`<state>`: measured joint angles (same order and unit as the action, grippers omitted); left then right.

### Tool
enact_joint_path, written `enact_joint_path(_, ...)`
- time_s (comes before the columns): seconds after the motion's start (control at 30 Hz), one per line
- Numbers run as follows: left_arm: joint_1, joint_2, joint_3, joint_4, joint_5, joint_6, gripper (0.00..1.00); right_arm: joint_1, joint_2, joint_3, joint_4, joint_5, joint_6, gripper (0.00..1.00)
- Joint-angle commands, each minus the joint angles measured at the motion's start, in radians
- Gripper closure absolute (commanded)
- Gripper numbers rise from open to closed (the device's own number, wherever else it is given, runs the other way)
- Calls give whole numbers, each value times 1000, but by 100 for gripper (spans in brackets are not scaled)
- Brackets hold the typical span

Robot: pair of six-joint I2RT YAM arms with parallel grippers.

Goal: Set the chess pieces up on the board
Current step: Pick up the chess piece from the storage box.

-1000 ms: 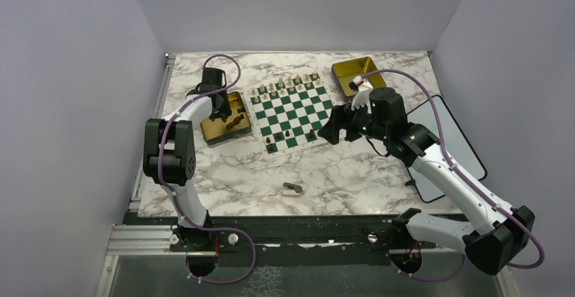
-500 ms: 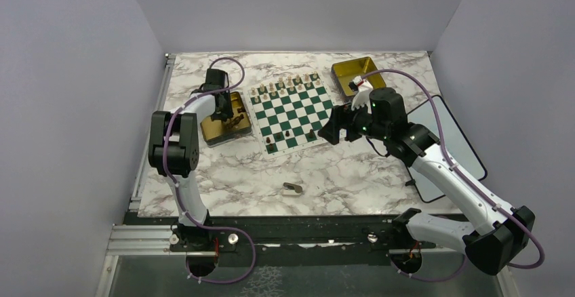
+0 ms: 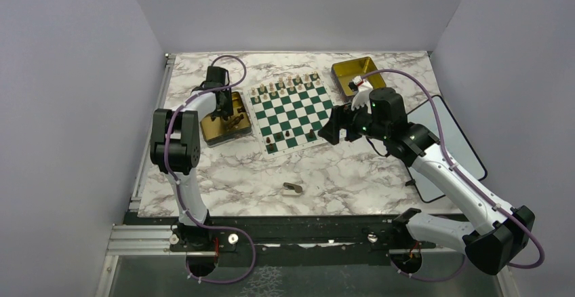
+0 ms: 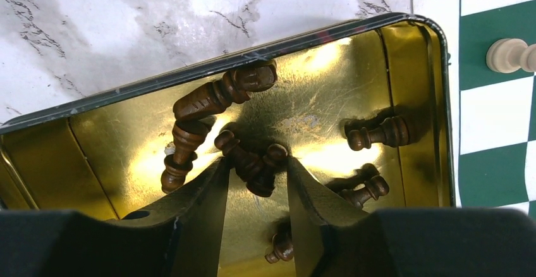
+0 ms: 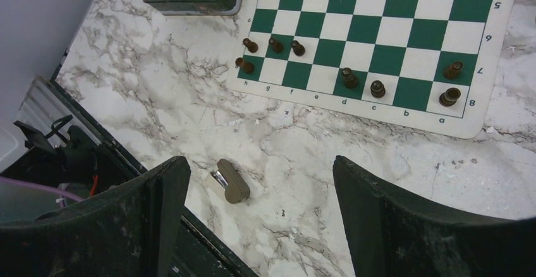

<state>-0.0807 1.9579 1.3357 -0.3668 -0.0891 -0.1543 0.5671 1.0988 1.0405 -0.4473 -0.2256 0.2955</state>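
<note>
Barely shifted, left gripper (image 4: 256,166) straddles two pieces (image 4: 248,163) in the tin (image 4: 303,119), half-open, grip unclear, pickup pending; right gripper (image 5: 259,169) gapes empty.

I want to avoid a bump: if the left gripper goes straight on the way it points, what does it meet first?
The left gripper would probably meet the two crossed dark chess pieces between its jaws, then the gold tin floor; depth is unclear.
</note>
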Motion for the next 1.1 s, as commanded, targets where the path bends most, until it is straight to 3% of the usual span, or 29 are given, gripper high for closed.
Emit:
enact_joint_path(0.0,-3,25,37,-4,-9,28,61,-7,-5,22,10,6,-12,11)
enact_joint_path(0.3,-3,9,25,-29,31,8,78,-7,-10,6,20,6,-6,11)
enact_joint_path(0.8,-6,-152,-21,-51,77,-30,78,-7,-29,-14,49,-1,51,11)
enact_joint_path(1.07,-25,-279,-64,-39,119,-47,78,-8,-27,-26,65,80,140,0)
